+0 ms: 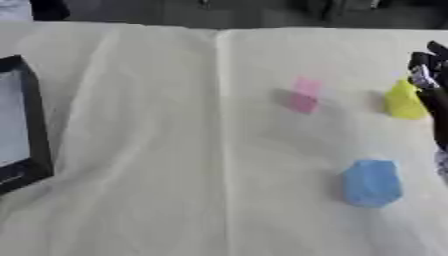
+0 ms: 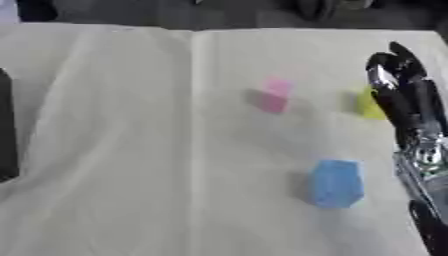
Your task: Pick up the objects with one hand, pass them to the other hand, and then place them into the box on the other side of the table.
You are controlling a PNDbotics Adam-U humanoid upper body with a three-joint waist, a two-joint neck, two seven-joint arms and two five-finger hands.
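Clearly the right hand (image 2: 395,70) is set up to start the pickup on its own side of the table, since all three blocks lie within its reach while the box (image 1: 26,125) waits well away at the opposite, left edge. That layout looks deliberate: anything picked up on this side has to be passed to the other hand before it can reach the box. The yellow block (image 1: 404,100) sits right beside the hand's fingers, just to their inner side and partly hidden behind them in the right eye view; whether they touch it cannot be told. The pink block (image 1: 304,95) stands further inward from the hand, and the blue block (image 2: 336,183) lies nearer the robot, beside the palm. All rest on the cream tablecloth (image 1: 157,150), none lifted. The arm comes in from the lower right and runs up the right edge, with the hand extended forward and its dark fingers at the far end, reaching past the yellow block. How widely those fingers are spread cannot be told. The left hand shows in neither view.
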